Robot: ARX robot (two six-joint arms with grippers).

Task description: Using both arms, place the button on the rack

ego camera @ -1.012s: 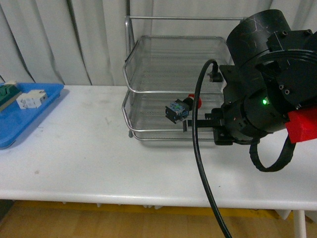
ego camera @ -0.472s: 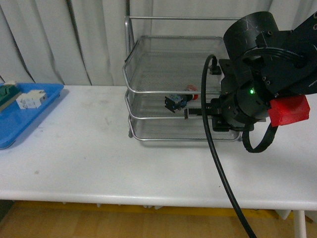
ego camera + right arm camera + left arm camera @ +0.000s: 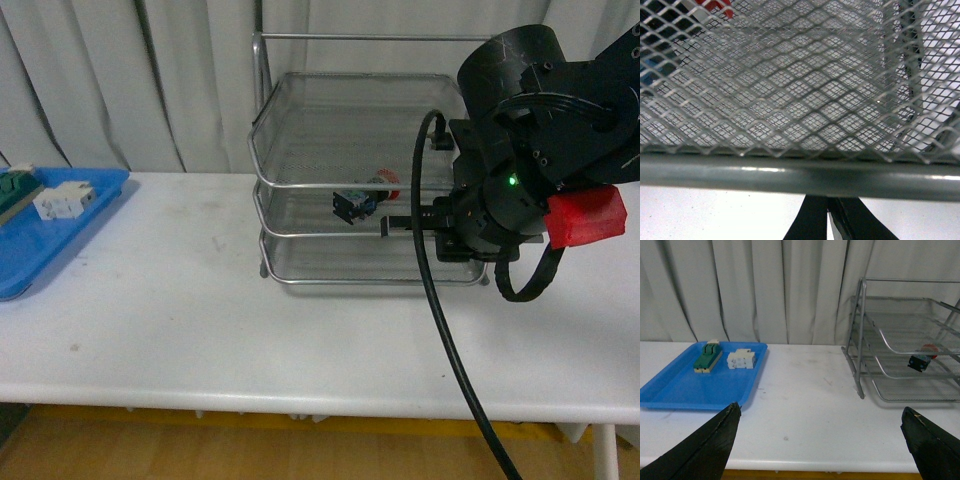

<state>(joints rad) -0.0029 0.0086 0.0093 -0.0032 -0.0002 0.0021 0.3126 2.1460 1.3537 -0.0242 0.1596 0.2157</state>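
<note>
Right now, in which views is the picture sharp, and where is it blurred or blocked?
Front view: evenly lit, the button small but recognisable. Left wrist view: sharp enough, blue tray and rack clear. Right wrist view: mesh fills the frame, its near rod soft with a little glare.

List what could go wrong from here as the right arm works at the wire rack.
1. The right gripper sits tight against the rack's front rod; lifting carelessly could hook it and drag the rack.
2. The button lies in the middle tier, seemingly near its front; a jolt might tip it out.
3. The black cable hangs across the rack's front and could snag.
</note>
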